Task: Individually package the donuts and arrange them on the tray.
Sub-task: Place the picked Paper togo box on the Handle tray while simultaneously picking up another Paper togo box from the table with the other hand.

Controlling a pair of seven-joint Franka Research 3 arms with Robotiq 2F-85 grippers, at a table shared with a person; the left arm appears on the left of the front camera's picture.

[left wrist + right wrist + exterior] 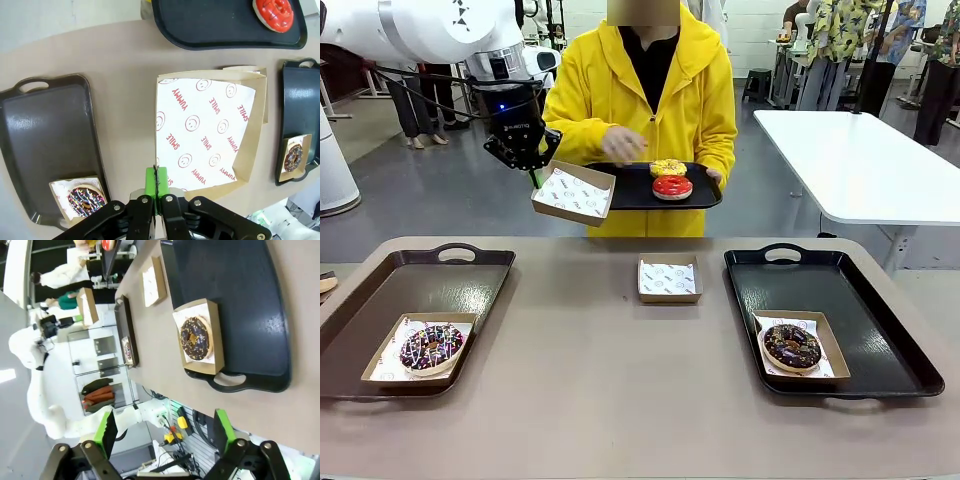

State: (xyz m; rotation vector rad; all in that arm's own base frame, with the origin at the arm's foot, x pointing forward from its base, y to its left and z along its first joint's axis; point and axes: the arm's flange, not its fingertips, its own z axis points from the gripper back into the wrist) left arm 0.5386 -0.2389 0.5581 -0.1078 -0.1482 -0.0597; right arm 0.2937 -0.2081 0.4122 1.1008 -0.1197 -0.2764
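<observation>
My left gripper [534, 178] is shut on the edge of a paper-lined cardboard box [573, 193], held in the air beside the black tray [625, 190] that the person holds. On that tray lie the yellow-iced donut [668, 167] and the red-iced donut [672, 187]. The left wrist view shows the pads [151, 182] pinching the box [210, 135] rim, with the red donut [273, 13] beyond. The sprinkled donut [430, 346] sits boxed on the left tray [430, 285]. The dark chocolate donut [792, 346] sits boxed on the right tray [800, 285]. My right gripper [165, 432] is open out of the front view.
An empty lined box [669, 279] rests at the table's middle, between the two trays. One of the person's hands [623, 145] hovers over the held tray. A white table [860, 160] stands at the back right.
</observation>
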